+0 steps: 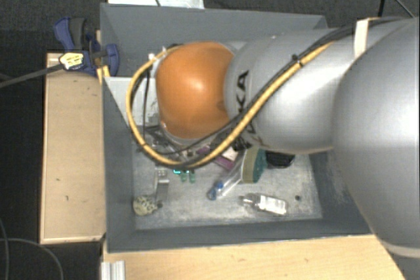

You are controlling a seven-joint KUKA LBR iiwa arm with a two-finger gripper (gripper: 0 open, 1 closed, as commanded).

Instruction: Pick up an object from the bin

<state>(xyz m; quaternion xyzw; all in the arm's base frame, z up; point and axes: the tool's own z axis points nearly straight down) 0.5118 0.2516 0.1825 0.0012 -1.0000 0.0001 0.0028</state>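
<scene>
Nearest the lens: the silver arm, reaching in from 3 o'clock, capped with an orange cover and looped by a yellow cable.

At 7 o'clock on the floor of the grey bin: 1 speckled lump, alone, right up against the left wall. Just above it, toward 9 o'clock: the gripper, poking out below the cover, low over bare floor, near the lump but not round it. Jaw state: cannot tell, masked by cover and cable.

At 6 o'clock: a clear handle with a blue end, lying aslant. At 5 o'clock: a small white tube, lying flat. Behind these 2, half under the arm: something pink, a teal-and-cream piece, something black, all too hidden to name.

Probably the approach step, with nothing seen gripped. Likeliest pick, judged by nearness: the lump. To do it well:
- Centre squarely over the lump.
- Straddle it with room on both sides.
- Descend close to the floor without scraping.
- Close gently, since a rounded lump may squirt sideways.
- Lift straight up.
- Keep the cable off the wall at 9 o'clock.
</scene>
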